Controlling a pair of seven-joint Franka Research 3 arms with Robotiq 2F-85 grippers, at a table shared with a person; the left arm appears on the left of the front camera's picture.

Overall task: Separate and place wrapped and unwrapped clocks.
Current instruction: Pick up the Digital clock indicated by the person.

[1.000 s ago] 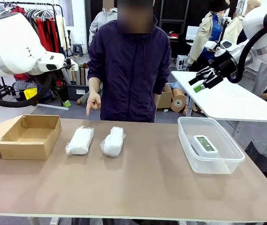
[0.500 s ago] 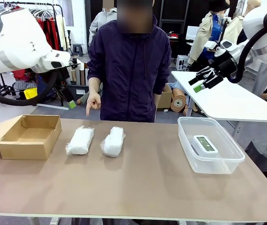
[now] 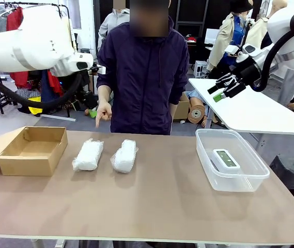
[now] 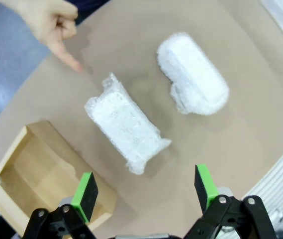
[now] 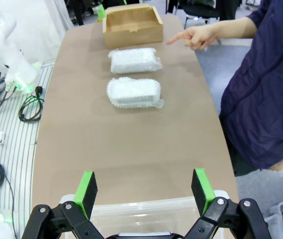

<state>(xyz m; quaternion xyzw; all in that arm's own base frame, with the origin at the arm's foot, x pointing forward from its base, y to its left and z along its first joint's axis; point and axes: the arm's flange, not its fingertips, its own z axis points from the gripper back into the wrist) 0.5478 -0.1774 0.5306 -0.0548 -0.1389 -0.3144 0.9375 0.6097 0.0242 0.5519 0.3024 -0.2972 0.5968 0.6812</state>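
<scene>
- The bare clock lies flat in the clear tub at the right end of the desk, screen up.
- Two wrapped bundles lie side by side left of the middle, close but apart. The left bundle is nearer the open cardboard box, and the right bundle is beside it.
- The wrap hides what is inside each bundle.
- A person's hand points a finger down at the far edge, near the left bundle.
- The left wrist view looks down on both bundles, the box corner and the pointing hand. The left pincer hangs above the desk, released and empty. The left bundle lies just beyond the gap between its green pads.
- In the front view that pincer shows below the left arm's bulk.
- The right pincer is raised high beside the person, well apart from the tub. It is released and holds nothing.
- Its own view runs down the length of the desk, with the tub's rim at the bottom edge between the fingers. The clock there is hard to make out.
</scene>
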